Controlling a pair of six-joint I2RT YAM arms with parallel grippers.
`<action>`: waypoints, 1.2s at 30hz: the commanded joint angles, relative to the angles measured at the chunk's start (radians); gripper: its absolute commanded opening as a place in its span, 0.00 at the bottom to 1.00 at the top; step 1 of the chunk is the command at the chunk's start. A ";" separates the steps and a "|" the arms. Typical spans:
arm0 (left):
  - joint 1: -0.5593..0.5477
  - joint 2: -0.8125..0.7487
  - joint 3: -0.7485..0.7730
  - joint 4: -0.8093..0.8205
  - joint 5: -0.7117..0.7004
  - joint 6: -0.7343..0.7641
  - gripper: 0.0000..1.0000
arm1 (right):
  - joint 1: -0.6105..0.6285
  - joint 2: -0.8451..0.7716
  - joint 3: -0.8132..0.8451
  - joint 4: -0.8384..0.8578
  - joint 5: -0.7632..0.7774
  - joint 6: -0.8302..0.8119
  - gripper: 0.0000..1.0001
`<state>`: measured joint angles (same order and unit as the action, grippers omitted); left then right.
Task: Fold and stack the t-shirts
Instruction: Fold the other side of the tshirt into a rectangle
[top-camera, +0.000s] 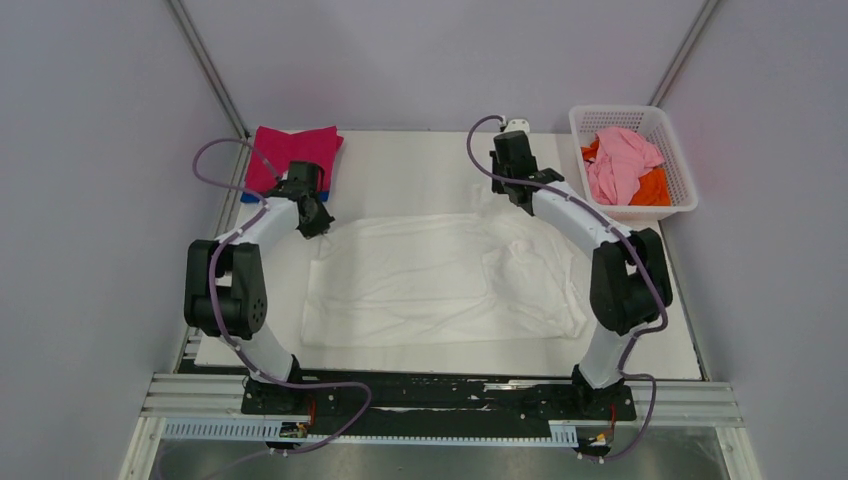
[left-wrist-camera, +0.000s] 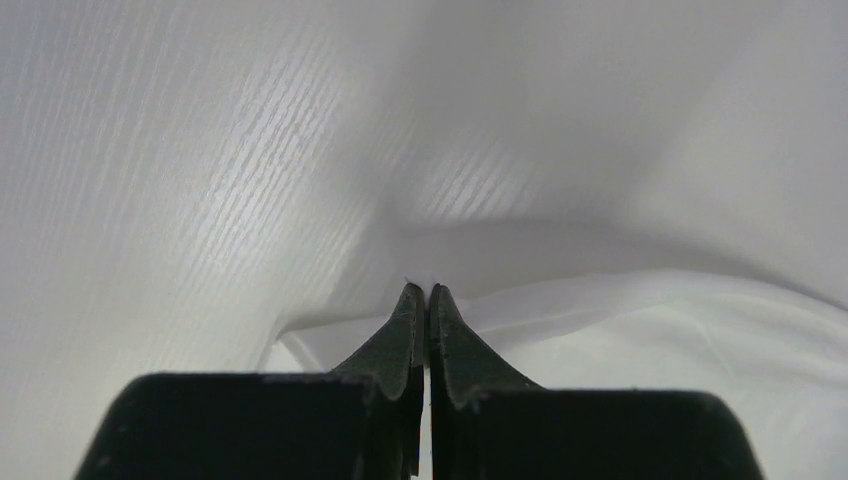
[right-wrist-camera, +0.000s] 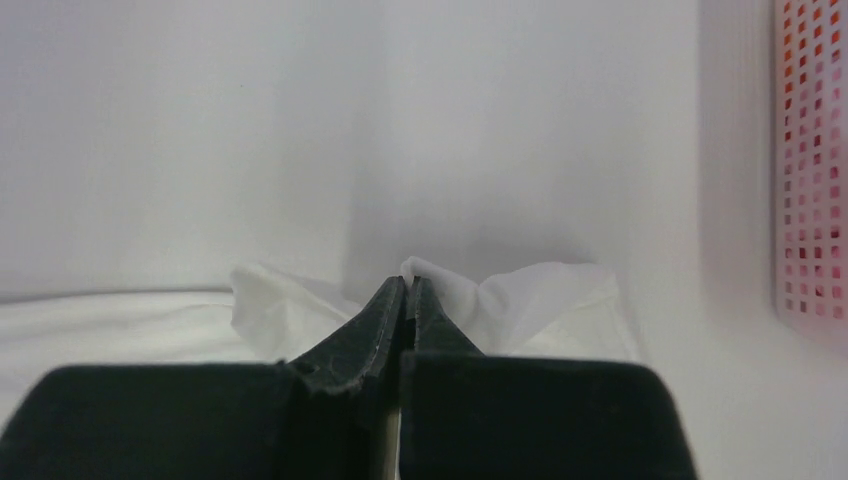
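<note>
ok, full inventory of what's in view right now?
white t-shirt: 1, white, spread out mid-table
magenta t-shirt: 1, magenta, folded, far left
blue t-shirt: 1, blue, edge showing under the magenta one
pale pink t-shirt: 1, pale pink, crumpled in the basket
orange t-shirt: 1, orange, in the basket under the pink one
basket: 1, white lattice, far right
table: 1, white top
left arm, right arm: 2, white and black, bases at near edge
left gripper, right gripper: 2, black, shut on the white t-shirt's far edge
</note>
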<state>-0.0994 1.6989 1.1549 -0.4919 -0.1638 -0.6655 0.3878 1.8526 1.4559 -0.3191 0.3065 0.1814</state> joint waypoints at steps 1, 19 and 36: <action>-0.010 -0.118 -0.059 0.025 0.001 -0.012 0.00 | 0.035 -0.156 -0.121 0.022 0.087 -0.016 0.00; -0.064 -0.459 -0.300 -0.059 -0.101 -0.103 0.00 | 0.114 -0.662 -0.400 -0.259 0.138 0.145 0.00; -0.072 -0.565 -0.449 -0.085 -0.106 -0.138 0.00 | 0.198 -0.745 -0.542 -0.594 0.006 0.447 0.02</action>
<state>-0.1688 1.1839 0.7486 -0.5804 -0.2565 -0.7795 0.5758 1.1202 0.9325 -0.8612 0.3969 0.5262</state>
